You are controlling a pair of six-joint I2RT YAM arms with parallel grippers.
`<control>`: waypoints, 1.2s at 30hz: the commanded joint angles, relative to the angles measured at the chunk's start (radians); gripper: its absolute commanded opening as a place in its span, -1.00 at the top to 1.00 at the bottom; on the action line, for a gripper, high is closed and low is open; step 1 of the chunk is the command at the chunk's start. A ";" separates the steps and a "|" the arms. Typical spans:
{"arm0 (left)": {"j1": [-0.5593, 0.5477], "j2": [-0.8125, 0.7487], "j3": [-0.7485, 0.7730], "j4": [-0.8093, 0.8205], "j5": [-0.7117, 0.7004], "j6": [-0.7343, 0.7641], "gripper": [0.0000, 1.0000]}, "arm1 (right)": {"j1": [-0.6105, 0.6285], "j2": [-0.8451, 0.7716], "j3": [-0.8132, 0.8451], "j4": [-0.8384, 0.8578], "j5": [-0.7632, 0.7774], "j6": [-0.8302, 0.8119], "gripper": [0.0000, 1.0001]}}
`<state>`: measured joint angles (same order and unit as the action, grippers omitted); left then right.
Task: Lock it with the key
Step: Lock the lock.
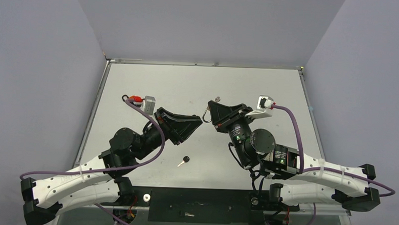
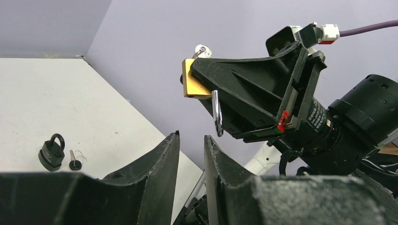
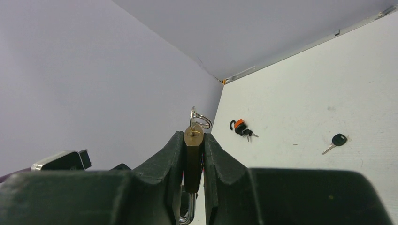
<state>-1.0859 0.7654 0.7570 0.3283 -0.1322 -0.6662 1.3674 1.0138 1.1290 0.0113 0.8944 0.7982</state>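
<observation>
My right gripper (image 1: 210, 109) (image 3: 193, 136) is shut on a brass padlock (image 3: 193, 150), holding it in the air above the table's middle. The padlock also shows in the left wrist view (image 2: 191, 83), its steel shackle (image 2: 216, 114) pointing down. A key with a ring (image 3: 198, 120) (image 2: 202, 49) sits in the padlock's keyhole. My left gripper (image 1: 198, 121) (image 2: 191, 137) is open a little and empty. It faces the padlock just left of it, below the shackle, and does not touch it.
A loose black-headed key (image 1: 184, 160) (image 3: 337, 140) lies on the table near the front. A black padlock (image 2: 51, 151) with a key lies on the table, and an orange-and-black padlock (image 3: 239, 126) with keys lies toward the far corner. Grey walls enclose the table.
</observation>
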 commanded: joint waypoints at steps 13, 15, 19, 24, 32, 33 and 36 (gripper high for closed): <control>-0.006 -0.013 -0.009 0.156 0.129 0.043 0.41 | 0.015 0.020 0.056 0.018 0.027 0.028 1.00; -0.006 -0.011 -0.001 0.145 0.125 0.046 0.38 | 0.015 0.020 0.057 0.021 0.021 0.028 1.00; -0.007 0.003 0.007 0.159 0.112 0.045 0.35 | 0.017 0.040 0.071 0.012 -0.004 0.030 1.00; -0.007 0.015 0.024 0.159 0.104 0.043 0.35 | 0.018 0.032 0.062 0.014 -0.008 0.030 1.00; -0.005 0.024 0.038 0.154 0.099 0.047 0.37 | 0.017 0.033 0.057 0.005 -0.045 0.041 1.00; -0.005 0.025 0.040 0.153 0.099 0.047 0.38 | 0.018 0.030 0.054 0.007 -0.046 0.043 1.00; -0.006 0.033 0.048 0.148 0.100 0.046 0.46 | 0.017 0.025 0.046 0.011 -0.045 0.045 1.00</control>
<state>-1.0859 0.7918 0.7467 0.4309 -0.0345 -0.6373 1.3762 1.0500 1.1553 -0.0113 0.8631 0.8249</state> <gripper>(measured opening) 0.291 0.137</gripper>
